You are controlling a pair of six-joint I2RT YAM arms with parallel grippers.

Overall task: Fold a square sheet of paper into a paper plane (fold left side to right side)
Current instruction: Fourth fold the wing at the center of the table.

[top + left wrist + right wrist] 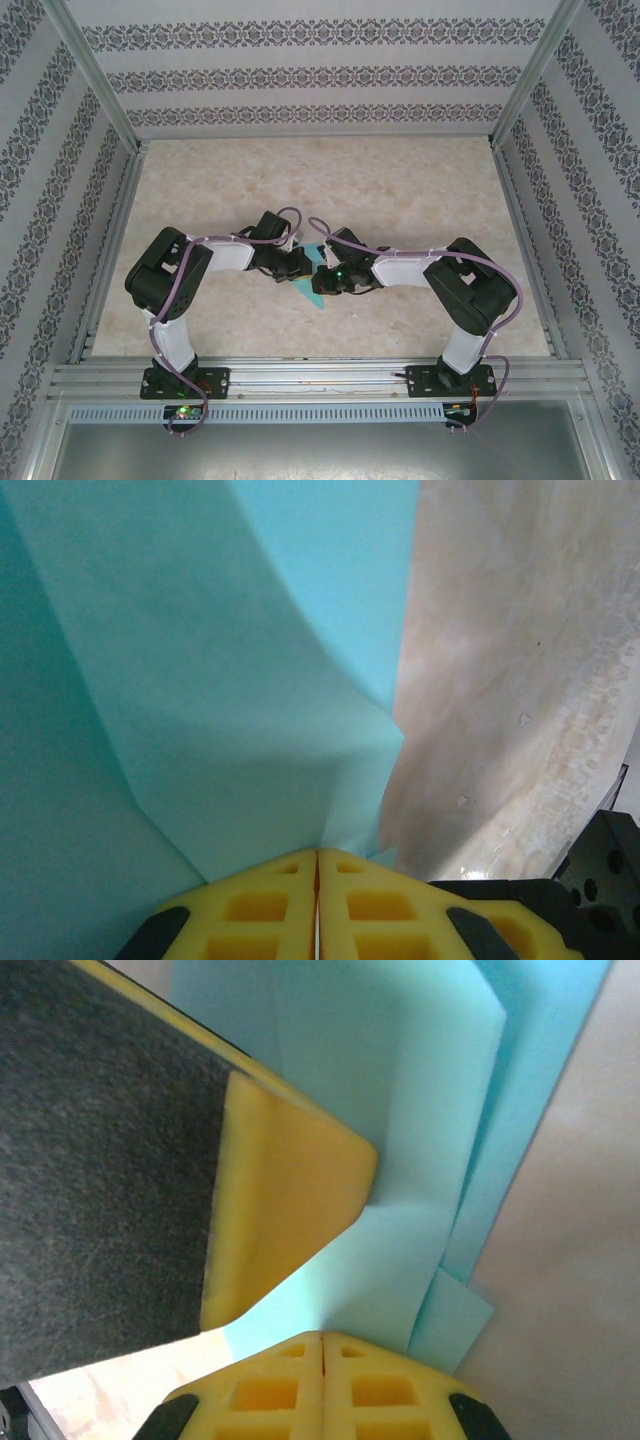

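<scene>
Left wrist view: left gripper (pixel 318 854) clamped shut on edge of paper sheet (pixel 230 720). Right gripper (pixel 322 1336) likewise pinching it. Sheet light turquoise, creased, folded into overlapping layers, at centre of table (pixel 500 680) between both grippers. One sheet, two grippers.

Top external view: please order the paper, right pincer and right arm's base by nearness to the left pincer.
1. The paper: held by the left pincer.
2. The right pincer: just to its right.
3. The right arm's base: near-right edge.
</scene>
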